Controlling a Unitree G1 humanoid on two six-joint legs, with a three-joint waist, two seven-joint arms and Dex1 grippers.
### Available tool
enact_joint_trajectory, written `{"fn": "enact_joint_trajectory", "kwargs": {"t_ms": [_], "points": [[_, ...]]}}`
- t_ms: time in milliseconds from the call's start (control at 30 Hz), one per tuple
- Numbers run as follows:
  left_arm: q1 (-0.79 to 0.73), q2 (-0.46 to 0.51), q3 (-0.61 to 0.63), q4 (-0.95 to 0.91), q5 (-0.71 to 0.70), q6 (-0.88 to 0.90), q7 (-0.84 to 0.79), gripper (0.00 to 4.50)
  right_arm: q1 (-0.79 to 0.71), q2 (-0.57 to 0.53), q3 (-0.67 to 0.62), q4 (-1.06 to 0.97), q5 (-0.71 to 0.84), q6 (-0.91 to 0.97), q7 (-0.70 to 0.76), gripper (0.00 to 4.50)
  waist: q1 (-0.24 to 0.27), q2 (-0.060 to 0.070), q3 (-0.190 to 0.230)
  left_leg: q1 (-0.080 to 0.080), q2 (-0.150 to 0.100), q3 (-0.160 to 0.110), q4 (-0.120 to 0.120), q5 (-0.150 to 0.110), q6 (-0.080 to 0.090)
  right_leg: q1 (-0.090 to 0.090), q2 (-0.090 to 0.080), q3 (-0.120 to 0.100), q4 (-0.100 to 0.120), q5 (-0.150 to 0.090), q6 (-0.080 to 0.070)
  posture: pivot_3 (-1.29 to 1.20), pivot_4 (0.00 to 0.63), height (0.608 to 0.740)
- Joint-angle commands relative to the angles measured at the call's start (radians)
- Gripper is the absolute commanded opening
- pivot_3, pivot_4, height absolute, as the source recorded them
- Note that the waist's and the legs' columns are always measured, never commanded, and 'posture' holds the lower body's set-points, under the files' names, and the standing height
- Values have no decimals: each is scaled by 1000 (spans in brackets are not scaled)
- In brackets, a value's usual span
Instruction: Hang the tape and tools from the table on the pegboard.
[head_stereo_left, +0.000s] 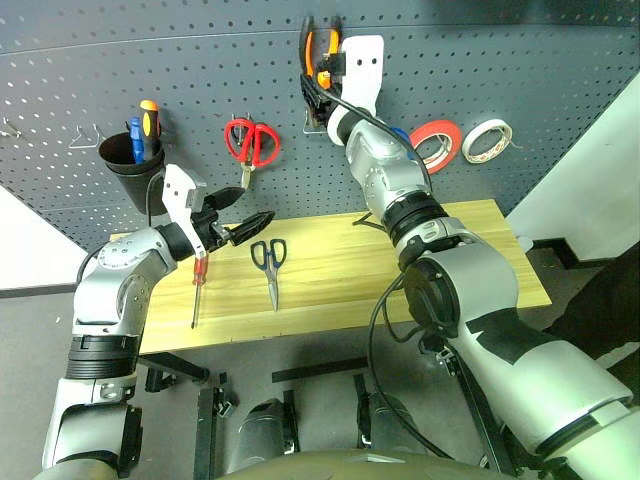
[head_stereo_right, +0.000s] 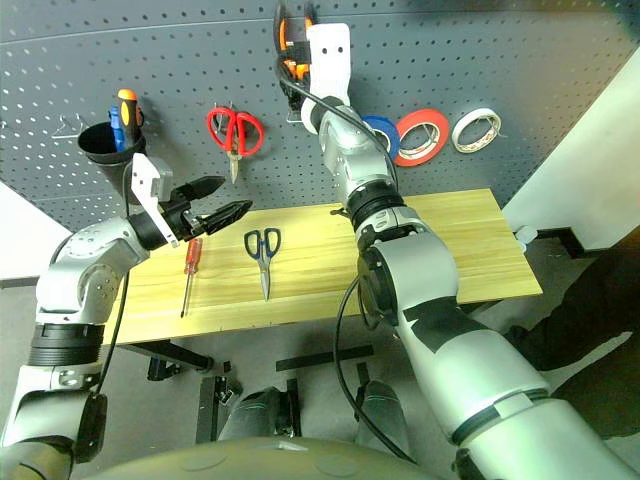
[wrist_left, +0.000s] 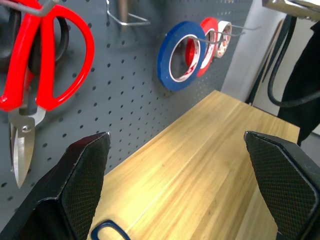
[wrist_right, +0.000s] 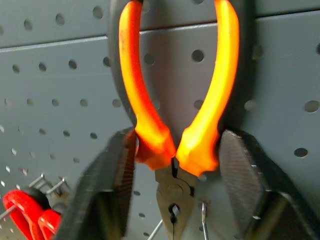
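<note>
Two grippers. Right gripper (wrist_right: 175, 185) raised to pegboard (head_stereo_left: 560, 70), fingers (wrist_right: 107, 190) flanking hanging pliers (wrist_right: 175, 90), barely apart from handles. Left gripper (head_stereo_left: 235, 212) level, spread wide, empty, above table (head_stereo_left: 480, 240). Scissors (head_stereo_left: 270, 262), screwdriver (head_stereo_left: 198, 285) lie flat. Left wrist view adds tape (wrist_left: 177, 55) hooked.

A dark grey floor (head_stereo_left: 30, 330) spreads under the scene, and white wall panels close it in, 1 at the left (head_stereo_left: 25, 250) and 1 angling in on the right (head_stereo_left: 595, 170). Below the desk's front edge, black metal frame pieces (head_stereo_left: 320, 368) lie across the floor. Even, bright light falls over it all, with a glossy sheen on the wood, and a dark shape sits at the far right edge (head_stereo_left: 605, 300), too unclear to identify.
</note>
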Motion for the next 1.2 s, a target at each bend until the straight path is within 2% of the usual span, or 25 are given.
{"fn": "enact_joint_trajectory", "kwargs": {"t_ms": [33,100,267,400,467,600,733,867,1000,1200], "points": [[-24,3,9,-4,3,-21,-8,4500,-31,-16,-9,-28,5,5,5,3977,0,0,0,0,0,0,0,0,0,0,0,0,0,0,0,55,189,740],[-25,3,11,0,4,-22,-12,4500,-36,-26,-12,-45,9,12,9,4447,1,0,0,1,0,0,0,0,0,2,0,0,0,0,0,53,185,740],[-21,2,11,5,7,-28,-18,4500,-18,-43,-16,-120,21,22,20,4447,1,0,0,2,0,-1,2,0,0,4,0,0,0,0,0,38,177,740],[-7,0,14,-11,1,-22,-18,4500,63,-64,-11,-373,57,95,60,4447,2,0,0,2,0,-1,2,0,0,4,-1,0,0,0,0,29,173,740],[1,-1,22,-29,-15,-3,-16,4500,123,-87,1,-559,93,186,106,4447,5,0,0,1,0,-2,1,0,0,4,-1,0,-1,0,0,23,173,740],[28,19,28,-69,-26,40,-11,4500,273,-187,43,-991,244,511,251,4447,5,0,0,-1,0,-3,-2,-1,1,2,-1,-1,-2,0,0,9,175,740],[53,22,23,-119,-29,113,36,4500,387,-298,67,-1237,382,790,334,4447,1,0,0,0,0,-2,-5,-1,1,0,0,-1,-3,0,0,-6,172,740],[62,7,-1,-164,-12,190,115,4500,512,-431,116,-1360,490,945,513,4447,3,0,1,0,0,-2,-5,0,1,0,-1,0,-3,0,0,-13,170,740],[97,-4,-26,-195,-9,187,110,4500,662,-584,235,-1423,465,901,737,4447,9,-2,2,0,-1,-2,-5,-1,2,1,-1,0,-5,0,0,-17,175,740],[158,-14,-62,-147,76,71,114,4500,715,-619,292,-1292,404,776,878,4447,4,-4,5,0,0,-1,-5,-2,2,1,0,0,-7,0,0,-17,192,740]]}}
